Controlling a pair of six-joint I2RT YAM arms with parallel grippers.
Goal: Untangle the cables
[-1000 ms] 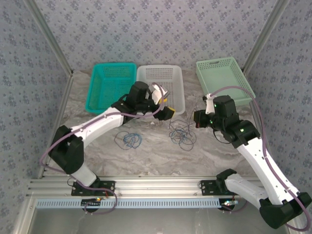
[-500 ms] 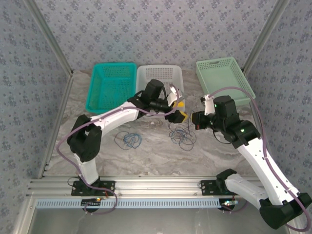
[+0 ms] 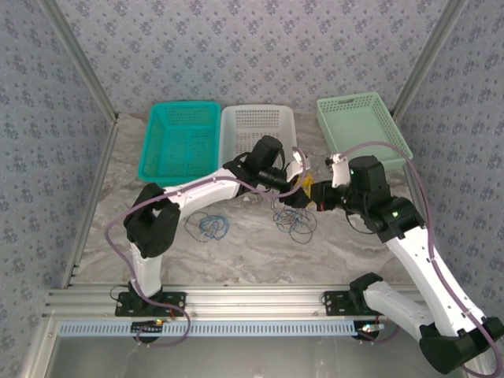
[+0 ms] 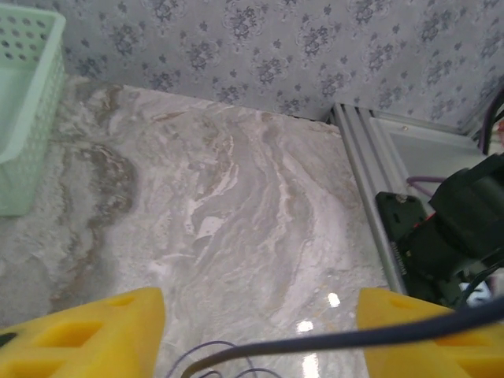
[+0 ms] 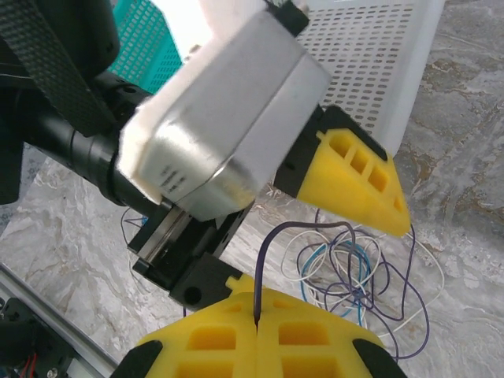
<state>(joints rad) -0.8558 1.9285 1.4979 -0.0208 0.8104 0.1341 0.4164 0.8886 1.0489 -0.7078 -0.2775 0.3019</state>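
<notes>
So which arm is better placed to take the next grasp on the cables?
Left. The left pincer is open with a dark cable running between its fingers, well above the cables; the right pincer is shut on a purple strand, so occupied.

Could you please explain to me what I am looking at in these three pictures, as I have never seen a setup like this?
These are two white robot arms bolted to a marbled table, each ending in a two-finger gripper with yellow fingers. The wide picture comes from a fixed camera overhead; the other two come from cameras on the wrists. On the table lie a tangle of thin cables, a small blue coil, a teal basket, a white basket and a green basket. The right gripper is shut on a dark cable rising from the tangle. The left gripper is open, with a cable strand crossing between its fingers.
</notes>
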